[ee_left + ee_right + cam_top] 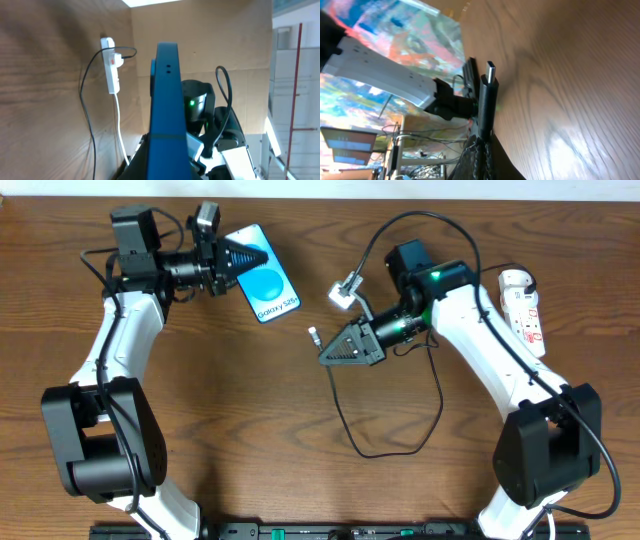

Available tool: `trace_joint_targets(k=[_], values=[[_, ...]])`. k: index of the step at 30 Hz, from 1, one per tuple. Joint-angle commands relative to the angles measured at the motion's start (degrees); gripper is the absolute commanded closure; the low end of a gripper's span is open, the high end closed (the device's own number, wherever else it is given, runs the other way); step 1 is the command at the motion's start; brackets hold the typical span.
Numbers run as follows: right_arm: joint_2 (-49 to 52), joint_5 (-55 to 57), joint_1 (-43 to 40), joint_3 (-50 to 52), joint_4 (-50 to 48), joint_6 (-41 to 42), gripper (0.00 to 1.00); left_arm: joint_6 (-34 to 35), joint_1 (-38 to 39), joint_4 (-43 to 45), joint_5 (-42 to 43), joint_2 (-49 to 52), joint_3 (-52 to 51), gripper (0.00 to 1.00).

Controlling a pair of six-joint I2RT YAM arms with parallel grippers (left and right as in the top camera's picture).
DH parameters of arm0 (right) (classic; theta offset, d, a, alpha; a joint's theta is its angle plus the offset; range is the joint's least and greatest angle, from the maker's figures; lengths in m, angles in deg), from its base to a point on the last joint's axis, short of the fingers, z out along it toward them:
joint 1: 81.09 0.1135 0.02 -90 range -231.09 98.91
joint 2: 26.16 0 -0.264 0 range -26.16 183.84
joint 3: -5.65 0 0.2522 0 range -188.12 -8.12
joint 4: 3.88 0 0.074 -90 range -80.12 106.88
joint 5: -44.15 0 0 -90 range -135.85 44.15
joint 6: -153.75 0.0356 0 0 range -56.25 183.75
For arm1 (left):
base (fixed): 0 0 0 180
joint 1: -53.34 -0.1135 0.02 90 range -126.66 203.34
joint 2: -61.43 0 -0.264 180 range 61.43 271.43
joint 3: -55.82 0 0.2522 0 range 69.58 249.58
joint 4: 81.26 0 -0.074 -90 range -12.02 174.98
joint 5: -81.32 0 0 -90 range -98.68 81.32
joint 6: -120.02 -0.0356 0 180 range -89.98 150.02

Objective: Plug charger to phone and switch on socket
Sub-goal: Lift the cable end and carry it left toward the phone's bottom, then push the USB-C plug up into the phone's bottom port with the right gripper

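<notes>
now, with the left gripper (228, 258) clamping the phone (268, 288) and the right gripper (345, 345) pinching the charger plug (313, 333) near the phone, aligning and inserting it seems next.

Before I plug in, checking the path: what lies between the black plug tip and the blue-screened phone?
Overhead view: only bare brown wooden table between black plug tip and blue-screened phone.

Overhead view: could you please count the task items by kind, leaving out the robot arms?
Phone: 1
Charger cable: 1
Power strip: 1
Total: 3
</notes>
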Motion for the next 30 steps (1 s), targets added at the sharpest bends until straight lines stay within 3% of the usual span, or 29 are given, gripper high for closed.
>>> trace_joint_targets(k=[1,7,13,30], values=[[-0.63,-6.14,0.59,0.28,-1.84,-0.26,0.99,9.14,-0.07,4.92,2.67,-2.21,0.66,0.93],[-0.63,-6.21,0.63,0.28,-8.07,6.1,0.99,17.92,0.44,13.14,2.67,-2.25,0.66,0.93],[-0.63,-6.21,0.42,0.28,-15.91,14.4,0.99,19.1,2.38,14.23,2.67,-2.27,0.66,0.93],[-0.63,-7.78,-0.13,0.28,-15.67,14.49,0.99,19.06,3.37,18.88,2.67,-2.27,0.66,0.93]])
